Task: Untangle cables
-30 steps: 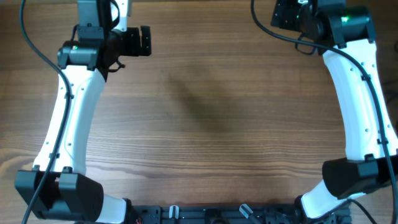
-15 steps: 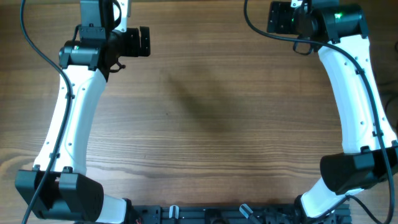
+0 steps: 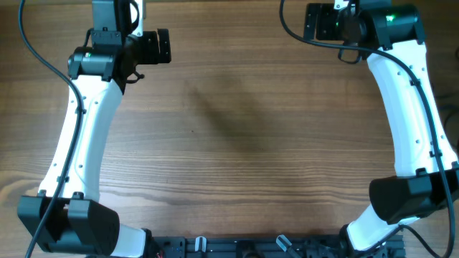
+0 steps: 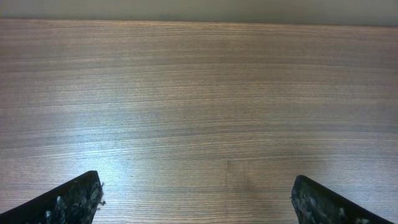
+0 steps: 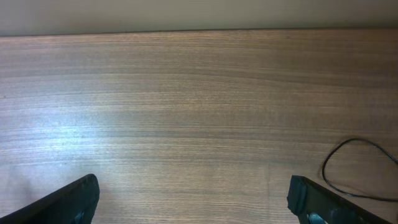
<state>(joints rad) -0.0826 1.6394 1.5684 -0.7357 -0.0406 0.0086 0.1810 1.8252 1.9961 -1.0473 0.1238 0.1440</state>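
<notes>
One thin black cable (image 5: 324,168) shows in the right wrist view, as a loop on the wood at the right edge, just beyond my right fingertip. No cables show in the left wrist view. My left gripper (image 3: 159,46) is at the far left of the table, open and empty, and its wrist view (image 4: 196,194) has only bare wood between the fingers. My right gripper (image 3: 315,21) is at the far right, open and empty; its wrist view (image 5: 193,194) also has bare wood between the fingers.
The wooden table (image 3: 244,143) fills the overhead view. The arm bases stand at the near corners, with a black rail (image 3: 237,247) along the near edge. The table's far edge (image 5: 199,31) shows at the top of both wrist views.
My right gripper has moved a little to the left along the far edge. My left gripper has shifted very slightly to the left. Both stay open.
</notes>
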